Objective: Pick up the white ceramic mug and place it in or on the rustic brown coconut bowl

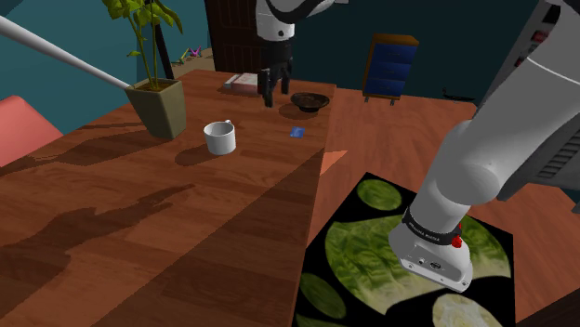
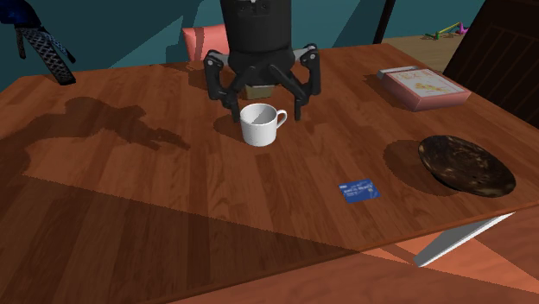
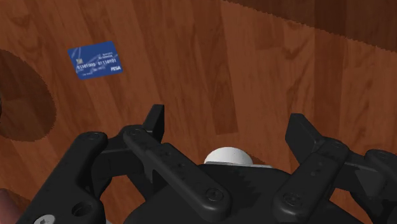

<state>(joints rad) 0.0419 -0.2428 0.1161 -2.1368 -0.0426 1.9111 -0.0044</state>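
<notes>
A white mug (image 1: 220,137) stands upright on the wooden table (image 1: 139,232), handle toward the shoulder view's right. The dark brown bowl (image 1: 309,100) sits further back near the table's edge, empty. My black gripper (image 1: 272,96) hangs open above the table between mug and bowl, touching neither. In the second exterior view the open gripper (image 2: 266,112) stands just behind the mug (image 2: 261,123), and the bowl (image 2: 466,164) lies far to the right. In the wrist view the gripper (image 3: 226,118) holds nothing, and a bit of the mug (image 3: 228,156) peeks out behind the hand.
A blue card (image 2: 358,189) lies flat between mug and bowl. A potted plant (image 1: 158,107) stands left of the mug in the shoulder view. A pink book (image 2: 423,86) rests at the table's back. The table edge (image 2: 432,229) runs close by the bowl.
</notes>
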